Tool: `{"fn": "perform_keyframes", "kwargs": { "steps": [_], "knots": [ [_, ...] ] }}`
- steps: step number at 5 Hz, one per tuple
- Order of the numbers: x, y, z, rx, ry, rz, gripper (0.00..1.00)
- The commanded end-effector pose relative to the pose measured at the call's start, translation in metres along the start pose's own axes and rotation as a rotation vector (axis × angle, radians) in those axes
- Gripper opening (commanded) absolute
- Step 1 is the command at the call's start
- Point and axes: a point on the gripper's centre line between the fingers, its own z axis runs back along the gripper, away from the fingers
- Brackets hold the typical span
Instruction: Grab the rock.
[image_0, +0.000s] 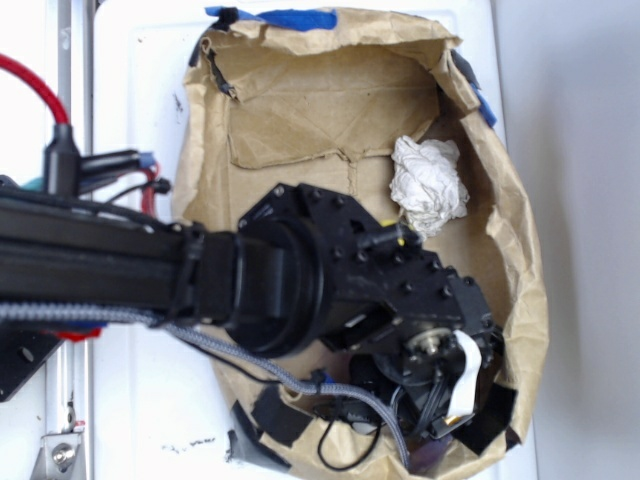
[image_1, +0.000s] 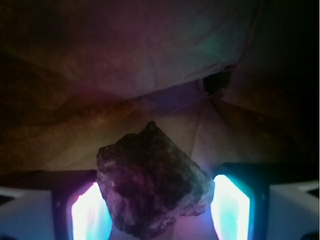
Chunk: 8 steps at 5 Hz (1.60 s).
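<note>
In the wrist view, the left glowing finger pad (image_1: 90, 215) sits just beside the rock (image_1: 150, 182), which lies between both fingers, its long axis running diagonally; the right pad touches its edge. The fingers look closed on it. The exterior view hides the rock behind the arm, showing only the paper-lined bin (image_0: 520, 250) and white crumpled ball (image_0: 428, 183).

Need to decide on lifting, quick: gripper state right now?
Gripper: closed on the rock, which sits between both glowing finger pads.
</note>
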Motion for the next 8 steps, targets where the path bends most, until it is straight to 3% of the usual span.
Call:
{"fn": "perform_keyframes", "kwargs": {
  "steps": [1, 2, 3, 5, 6, 8],
  "knots": [
    [0.007, 0.004, 0.041, 0.052, 0.006, 0.157, 0.0],
    [-0.008, -0.002, 0.076, 0.053, 0.024, 0.299, 0.0],
    [-0.017, -0.005, 0.105, 0.069, 0.08, 0.501, 0.0],
    [-0.027, 0.0, 0.142, 0.005, 0.152, 0.805, 0.0],
    [-0.026, 0.008, 0.157, 0.165, 0.186, 1.03, 0.0],
    [-0.024, 0.003, 0.162, 0.304, 0.192, 1.154, 0.0]
  ]
}}
